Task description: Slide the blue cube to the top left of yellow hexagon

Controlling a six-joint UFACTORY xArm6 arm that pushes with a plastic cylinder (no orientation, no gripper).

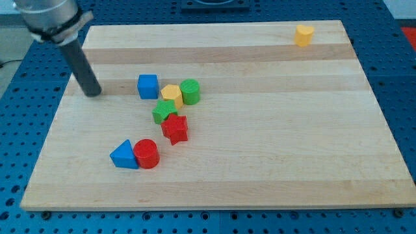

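The blue cube (148, 86) sits on the wooden board left of centre. A yellow heart (303, 35) stands alone near the board's top right corner. A second yellow block (171, 95) lies just right of the blue cube, below and touching close to it. My tip (93, 92) rests on the board to the left of the blue cube, a clear gap apart from it.
A green cylinder (190, 91) sits right of the second yellow block. A green block (164, 111) and a red star (175, 129) lie below them. A blue triangle (123, 155) and a red cylinder (147, 154) sit side by side at lower left. The board edge (58, 110) is near my tip.
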